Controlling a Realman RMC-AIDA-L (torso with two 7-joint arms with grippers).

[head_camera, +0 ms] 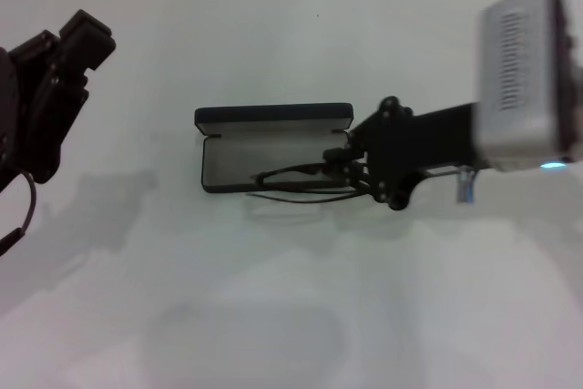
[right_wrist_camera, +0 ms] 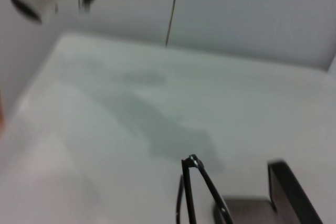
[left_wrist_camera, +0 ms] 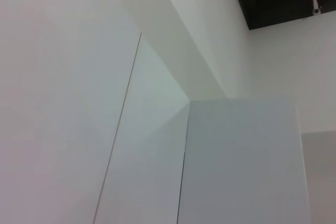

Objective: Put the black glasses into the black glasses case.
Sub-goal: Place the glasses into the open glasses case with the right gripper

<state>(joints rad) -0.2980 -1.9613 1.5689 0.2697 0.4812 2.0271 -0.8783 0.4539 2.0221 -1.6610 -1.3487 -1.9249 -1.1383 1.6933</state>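
Fingers of right gripper (head_camera: 339,168) apparently clamped on black glasses (head_camera: 291,181), frame overhanging open black glasses case (head_camera: 264,148) front edge.

Right gripper (head_camera: 342,166) outstretched (left gripper (head_camera: 77,43) raised)

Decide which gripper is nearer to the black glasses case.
Right. The right gripper is at the black glasses case, holding the black glasses; the left gripper sits far off left.

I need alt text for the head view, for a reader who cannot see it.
The right gripper holds the black glasses at the near edge of the open black glasses case on a white table. The left gripper is raised at the left, away from them.
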